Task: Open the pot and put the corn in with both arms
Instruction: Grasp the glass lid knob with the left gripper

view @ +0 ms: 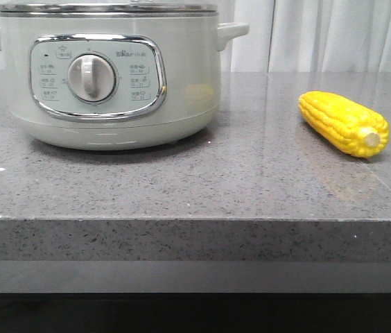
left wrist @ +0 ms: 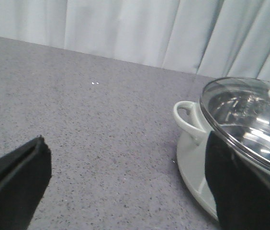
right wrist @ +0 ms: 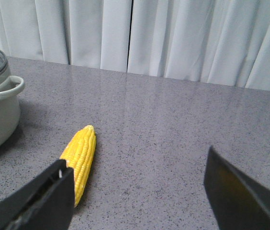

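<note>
**Pot lidded, corn lying apart, both claws spread**

In the front view the pot [view: 109,73] fills the upper left of the frame on the grey stone counter [view: 237,187], its lid [view: 105,8] on. The corn [view: 344,123] lies at centre right, well apart from the pot, stub end toward the camera. The left gripper [left wrist: 130,191] is spread wide beside the pot, holding nothing. The right gripper [right wrist: 140,191] is likewise spread, empty, near the corn.
</note>
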### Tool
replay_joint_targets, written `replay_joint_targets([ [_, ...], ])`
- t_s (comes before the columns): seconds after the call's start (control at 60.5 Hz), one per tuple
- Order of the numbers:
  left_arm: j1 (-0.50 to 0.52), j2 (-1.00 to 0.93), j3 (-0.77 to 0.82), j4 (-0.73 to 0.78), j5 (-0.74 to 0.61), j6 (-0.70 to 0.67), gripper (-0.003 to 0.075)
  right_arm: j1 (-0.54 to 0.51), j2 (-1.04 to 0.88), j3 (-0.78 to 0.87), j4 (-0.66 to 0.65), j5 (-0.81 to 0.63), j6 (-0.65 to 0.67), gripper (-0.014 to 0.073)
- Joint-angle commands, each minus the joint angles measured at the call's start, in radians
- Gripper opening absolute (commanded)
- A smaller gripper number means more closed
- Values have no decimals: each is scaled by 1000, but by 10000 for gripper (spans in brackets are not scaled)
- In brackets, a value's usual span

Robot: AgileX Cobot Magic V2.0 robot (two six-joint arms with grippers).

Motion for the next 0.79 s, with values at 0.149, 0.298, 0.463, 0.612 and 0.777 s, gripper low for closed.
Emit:
replay_joint_targets([
  [0.149,-151,302,-358,-35,199,12,619,-5,15,-34,-6,-70,-10,581],
  [0.298,-273,485,-550,-35,255,12,619,-5,15,-34,-6,-64,-10,581],
  [0.463,-381,681,-741,-45,296,12,619,-5,15,-34,-6,-59,-10,581],
  [0.612,-416,861,-945,-45,378,12,619,-5,15,-34,-6,-59,-10,581],
  [0.777,-416,1017,-1124,-45,451,12,619,-5,15,-34,-6,-59,-10,581],
])
